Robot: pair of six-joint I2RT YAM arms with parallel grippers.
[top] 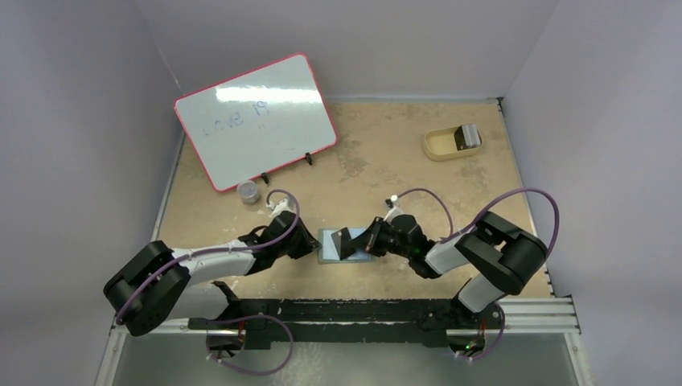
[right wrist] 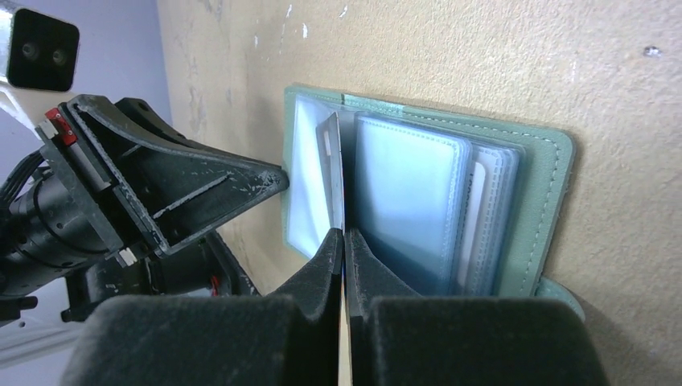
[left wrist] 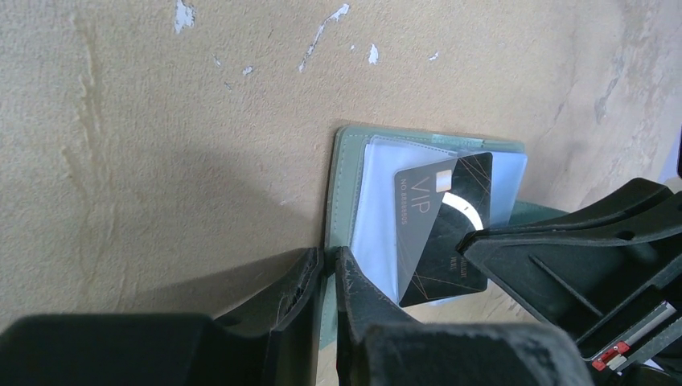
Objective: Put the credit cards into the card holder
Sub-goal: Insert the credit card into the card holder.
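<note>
— Where do we find the card point(left wrist: 442, 229)?
— Mid-table, near edge: our right gripper point(right wrist: 344, 241) pinches it, tilted over the open holder point(top: 342, 245); our left gripper point(left wrist: 328, 269) clamps the holder's left cover.
— Around them?
— A whiteboard point(top: 256, 121) far left, a tray point(top: 442, 146) far right, holding cards.

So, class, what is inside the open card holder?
Clear sleeves fill the card holder. A dark VIP card, pinched by the right tool, is tilted over one. What the rear ones hold is covered.

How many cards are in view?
Several: one dark card in the right fingers at the open holder, overlapping dark and grey cards in the far tray. More may hide in the pockets.
</note>
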